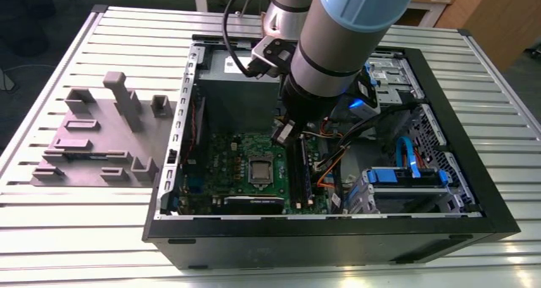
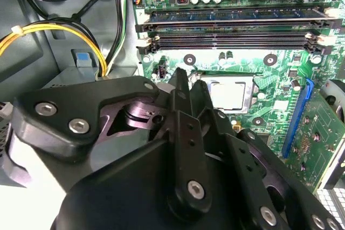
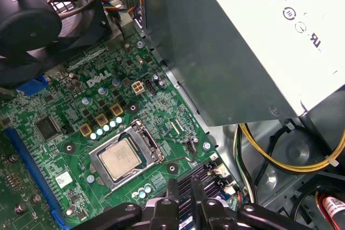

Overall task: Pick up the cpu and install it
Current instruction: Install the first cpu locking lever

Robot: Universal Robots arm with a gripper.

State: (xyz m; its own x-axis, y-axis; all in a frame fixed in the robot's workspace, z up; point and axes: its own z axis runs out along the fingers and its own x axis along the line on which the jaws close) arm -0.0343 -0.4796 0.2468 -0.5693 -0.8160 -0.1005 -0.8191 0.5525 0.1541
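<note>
We see the cpu [image 3: 121, 158] already lying flat in its socket on the motherboard [image 3: 70, 106], so our gripper [image 2: 190, 87] hangs just above the board beside it, fingers drawn close together and gripping nothing, apparently having let it go

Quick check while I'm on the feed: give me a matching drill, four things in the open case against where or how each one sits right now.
Things:
1. cpu
2. memory sticks
3. grey box with a white label
4. gripper

Places or states:
A. long and black, lying side by side in their slots
B. seated flat in the socket on the green board
C. hanging over the board near the socket, holding nothing
D. mounted along the case wall next to the board

Pairs: 1-B, 2-A, 3-D, 4-C
</note>
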